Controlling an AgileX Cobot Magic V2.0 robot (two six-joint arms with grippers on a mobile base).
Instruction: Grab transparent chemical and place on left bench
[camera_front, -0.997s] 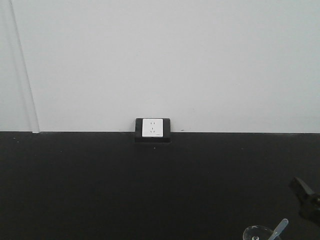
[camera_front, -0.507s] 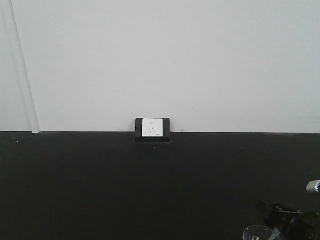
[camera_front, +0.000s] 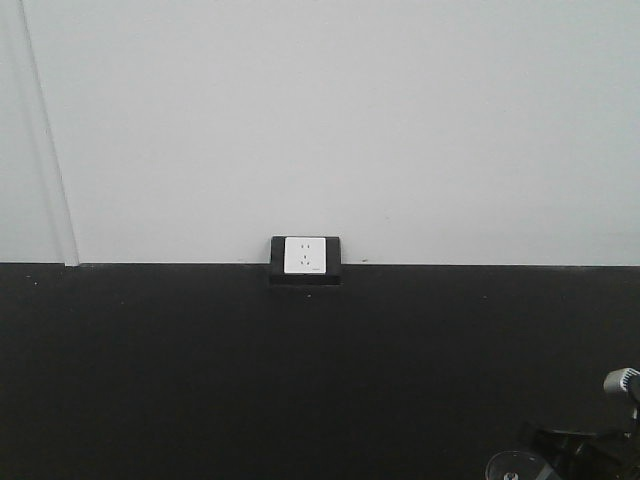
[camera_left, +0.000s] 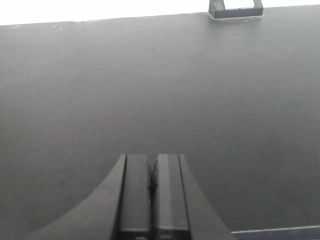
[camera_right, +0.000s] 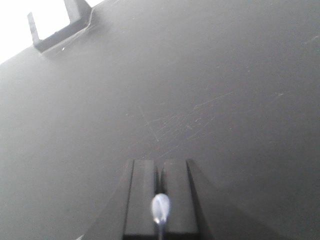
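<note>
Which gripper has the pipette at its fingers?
The right gripper: the bulb of the pipette shows at the seam of its closed fingers. The left gripper is shut on nothing, over black worktop.

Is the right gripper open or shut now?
Shut. In the right wrist view the right gripper has fingers almost touching, with the dropper pipette bulb in the slit between them.

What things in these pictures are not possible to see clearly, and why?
1. The transparent chemical: in the front view, the bottom edge cuts off everything below its rim; contents unseen.
2. Its pipette: the right wrist view shows only the bulb, between the fingers of the right gripper; the vessel is out of sight.
3. The left bench: in no view.
</note>
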